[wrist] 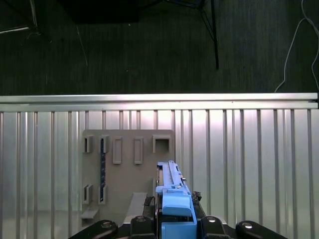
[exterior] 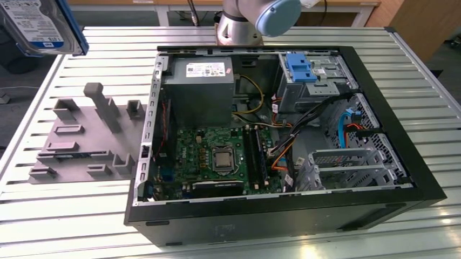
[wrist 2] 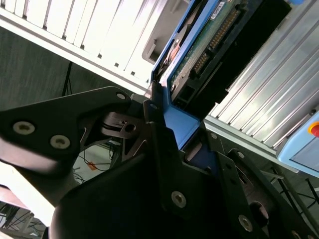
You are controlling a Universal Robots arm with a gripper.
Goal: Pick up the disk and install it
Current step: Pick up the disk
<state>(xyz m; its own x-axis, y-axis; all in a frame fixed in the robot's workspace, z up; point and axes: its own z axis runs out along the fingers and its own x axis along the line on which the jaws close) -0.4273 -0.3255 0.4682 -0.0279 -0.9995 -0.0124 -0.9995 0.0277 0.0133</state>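
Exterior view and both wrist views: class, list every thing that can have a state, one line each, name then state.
disk: held in the claw, lifted off the table, not installed.
claw: shut on the disk's blue carrier.
computer case: lying on its side, open, insides exposed.
lone blue bracket: seated in the case's drive bay.
grey holder plate: lying flat on the table.

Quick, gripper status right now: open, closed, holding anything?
The gripper: closed, holding the disk by its blue carrier edge.
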